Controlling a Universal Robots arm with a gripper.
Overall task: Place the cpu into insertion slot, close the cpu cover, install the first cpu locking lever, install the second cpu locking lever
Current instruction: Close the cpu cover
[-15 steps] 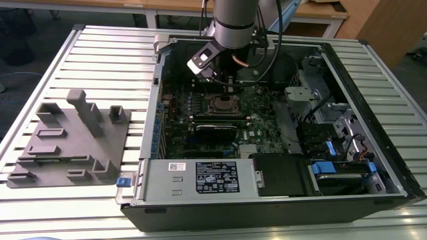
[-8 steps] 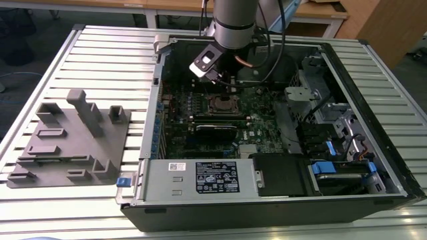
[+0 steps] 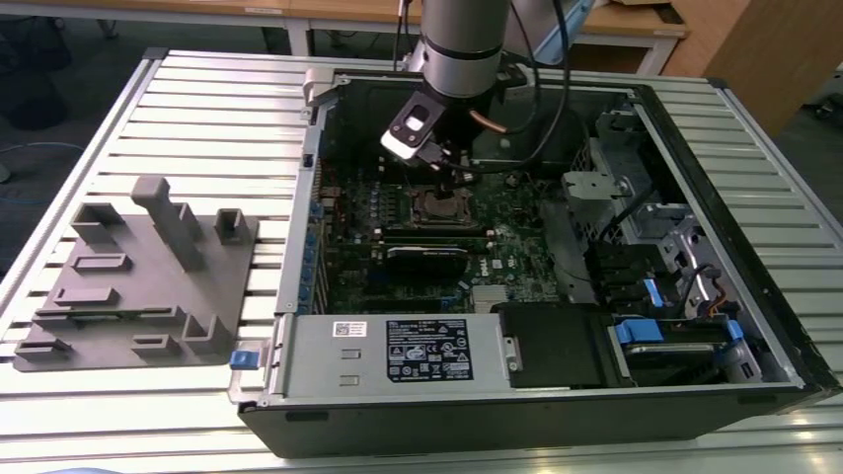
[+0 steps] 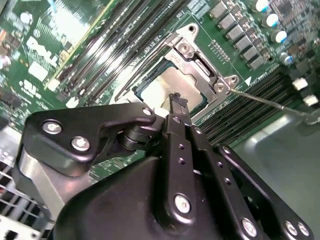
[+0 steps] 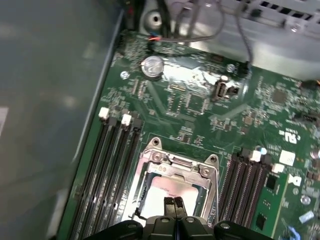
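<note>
The insertion slot (image 3: 435,207) sits mid-board inside the open computer case. In both wrist views the cpu (image 4: 167,82) (image 5: 156,192) lies in it, its silvery-tan top showing through the window of the cpu cover (image 4: 200,60) (image 5: 176,163). The cover looks flat over the socket. My gripper (image 3: 459,174) (image 4: 177,99) (image 5: 174,201) hangs just above the cpu's top, its two black fingers pressed together with nothing between them. A thin metal locking lever (image 4: 270,102) runs out sideways from one socket corner.
Long black memory slots (image 5: 107,170) flank the socket on both sides. The case walls (image 3: 311,197) enclose the board. A boxed power supply (image 3: 395,351) fills the near side, and drive bays with blue tabs (image 3: 646,296) are at the exterior view's right. A grey fixture (image 3: 132,276) lies outside the case.
</note>
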